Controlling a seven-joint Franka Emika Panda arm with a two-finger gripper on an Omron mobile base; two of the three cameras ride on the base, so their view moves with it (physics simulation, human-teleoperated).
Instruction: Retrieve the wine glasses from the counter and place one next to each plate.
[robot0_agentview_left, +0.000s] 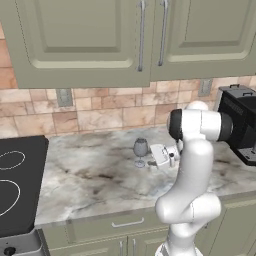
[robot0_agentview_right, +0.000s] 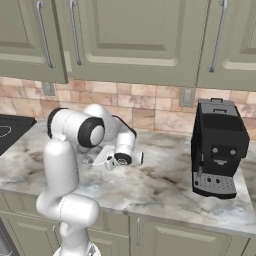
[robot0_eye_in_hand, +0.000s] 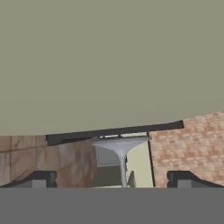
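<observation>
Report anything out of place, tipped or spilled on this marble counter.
Nothing stands out. The grey stemmed wine glass stands upright on the veined marble counter, nothing spilled around it. The black coffee machine sits upright near the wall.

This is a home kitchen. A grey-and-white marble counter (robot0_agentview_left: 95, 175) runs over sage-green base cabinets (robot0_agentview_right: 165, 240), with matching wall cabinets (robot0_agentview_left: 80, 40) above and a tan stone-tile backsplash (robot0_agentview_left: 100, 117) between. A black glass stovetop (robot0_agentview_left: 17, 185) sits at one end, and a black coffee machine (robot0_agentview_right: 217, 147) stands on the counter.
</observation>
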